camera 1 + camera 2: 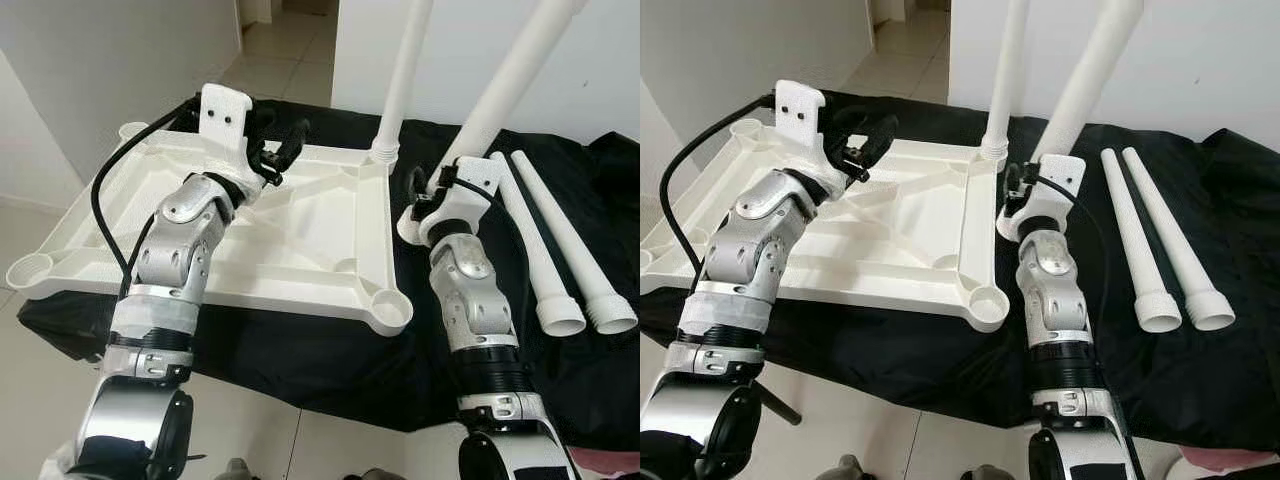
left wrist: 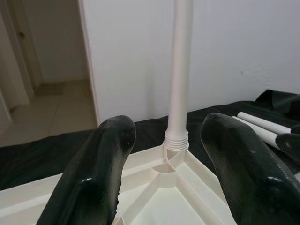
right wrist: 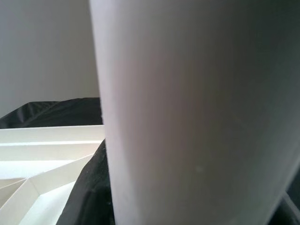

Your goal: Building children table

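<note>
we see tabletop (image 1: 300,240) upside down on black cloth (image 1: 330,370); one leg (image 1: 405,70) screwed in far corner | left gripper (image 1: 280,150) fingers spread, over tabletop | right gripper (image 1: 425,190) grasps tilted leg (image 1: 510,80) | two spare legs (image 1: 560,250) lie right

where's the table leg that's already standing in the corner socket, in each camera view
Left eye view: upright leg, top centre, at the tabletop's far right corner.
Right eye view: top centre, same corner.
Left wrist view: centre, between the left gripper's fingers.
Right wrist view: cannot tell.
Shared landmark: the leg's ribbed collar.
</note>
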Controlling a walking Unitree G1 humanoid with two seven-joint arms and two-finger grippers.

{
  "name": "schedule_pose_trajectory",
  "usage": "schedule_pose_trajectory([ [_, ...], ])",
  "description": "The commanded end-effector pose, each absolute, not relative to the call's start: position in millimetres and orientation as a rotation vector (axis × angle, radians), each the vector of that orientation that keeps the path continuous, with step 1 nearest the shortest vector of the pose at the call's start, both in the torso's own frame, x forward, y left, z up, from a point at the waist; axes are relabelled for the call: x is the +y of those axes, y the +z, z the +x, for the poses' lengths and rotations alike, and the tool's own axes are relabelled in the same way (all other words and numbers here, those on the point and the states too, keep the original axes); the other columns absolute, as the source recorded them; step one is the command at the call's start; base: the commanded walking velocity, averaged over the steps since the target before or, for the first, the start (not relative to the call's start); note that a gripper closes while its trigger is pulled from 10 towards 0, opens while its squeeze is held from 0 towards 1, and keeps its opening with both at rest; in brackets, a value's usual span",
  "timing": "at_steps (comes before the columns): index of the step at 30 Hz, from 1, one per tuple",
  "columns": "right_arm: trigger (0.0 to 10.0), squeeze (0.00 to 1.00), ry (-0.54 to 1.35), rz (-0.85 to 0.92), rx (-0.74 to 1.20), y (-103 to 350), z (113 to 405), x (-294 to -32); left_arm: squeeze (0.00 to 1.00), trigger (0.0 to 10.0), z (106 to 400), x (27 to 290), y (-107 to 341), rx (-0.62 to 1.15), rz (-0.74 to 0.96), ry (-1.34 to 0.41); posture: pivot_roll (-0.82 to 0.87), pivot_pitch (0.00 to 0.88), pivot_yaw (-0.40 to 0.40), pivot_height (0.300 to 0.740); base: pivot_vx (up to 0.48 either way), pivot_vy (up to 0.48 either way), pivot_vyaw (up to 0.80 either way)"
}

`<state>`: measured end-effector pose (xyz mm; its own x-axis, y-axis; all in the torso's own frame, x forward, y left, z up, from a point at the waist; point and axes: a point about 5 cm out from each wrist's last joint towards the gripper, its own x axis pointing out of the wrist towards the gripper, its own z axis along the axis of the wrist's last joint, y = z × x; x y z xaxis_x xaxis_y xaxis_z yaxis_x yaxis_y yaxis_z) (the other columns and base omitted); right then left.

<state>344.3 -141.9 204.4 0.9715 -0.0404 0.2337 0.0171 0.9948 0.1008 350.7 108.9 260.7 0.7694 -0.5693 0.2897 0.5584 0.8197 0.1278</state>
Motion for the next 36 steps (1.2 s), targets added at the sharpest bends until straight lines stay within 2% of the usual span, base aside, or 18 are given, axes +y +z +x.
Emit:
schedule_pose_trajectory([
  [1,10.0,0.00,-0.035,0.081,-0.272,208.4,341.2,-142.5,0.00,10.0,349.2,112.2,259.1,-0.329,0.060,-0.587,-0.06,0.000,-0.022,0.740,0.000,0.000,0.00],
  [3,10.0,0.00,-0.003,0.072,-0.286,206.6,335.8,-141.8,0.00,10.0,345.6,116.1,247.5,-0.297,0.078,-0.594,-0.06,0.000,-0.022,0.740,0.000,0.000,0.00],
  [4,10.0,0.00,0.048,0.092,-0.317,204.5,324.3,-143.2,0.00,10.0,330.6,115.0,226.6,-0.247,0.105,-0.670,-0.06,0.000,-0.025,0.740,0.000,0.000,0.00],
  [11,10.0,0.00,0.096,0.083,-0.351,198.1,307.1,-147.6,0.00,10.0,302.0,103.9,204.8,-0.185,0.107,-0.830,-0.05,0.000,-0.030,0.740,0.000,0.000,0.00],
  [20,10.0,0.00,0.120,0.060,-0.347,191.2,299.5,-146.3,0.00,10.0,291.2,98.1,196.6,-0.164,0.120,-0.887,-0.05,0.000,-0.029,0.740,0.000,0.000,0.00],
  [27,10.0,0.00,0.184,0.031,-0.356,185.6,290.4,-140.0,0.00,10.0,266.2,86.0,185.1,-0.129,0.144,-1.024,-0.05,0.000,-0.030,0.740,0.000,0.000,0.00],
  [32,10.0,0.00,0.249,-0.041,-0.329,172.9,287.7,-133.0,0.00,10.0,249.5,75.7,171.8,-0.070,0.181,-1.134,-0.04,0.000,-0.032,0.740,0.000,0.000,0.00],
  [36,10.0,0.00,0.285,-0.096,-0.319,168.0,285.3,-129.5,0.00,10.0,246.7,74.8,170.1,-0.059,0.170,-1.141,-0.05,0.000,-0.031,0.740,0.000,0.000,0.00],
])
